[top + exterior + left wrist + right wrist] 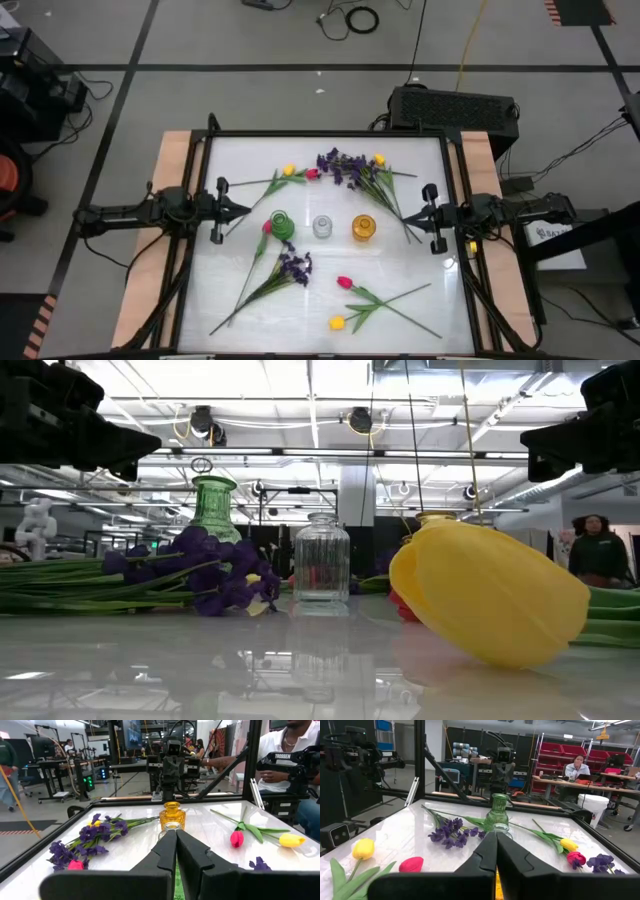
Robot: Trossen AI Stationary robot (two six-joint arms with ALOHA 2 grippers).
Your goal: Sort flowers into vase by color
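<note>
Three small vases stand upright in a row mid-table: green [280, 224], clear [322, 227] and amber [363, 229]. All the flowers lie flat on the table. In the far group are yellow tulips [289, 171], a pink-red tulip [311, 173] and purple sprigs [343, 166]. The near group has a pink-red tulip [267, 228], a purple sprig [294, 265], a pink-red tulip [345, 283] and a yellow tulip [337, 322]. My left gripper [245, 210] hovers shut left of the vases. My right gripper [408, 212] hovers shut to their right. Both hold nothing.
A black frame [325, 134] borders the white tabletop. The amber vase [172, 815] stands straight ahead of my left fingers, the green vase [498, 812] ahead of my right. A person [290, 750] sits beyond the table's right side.
</note>
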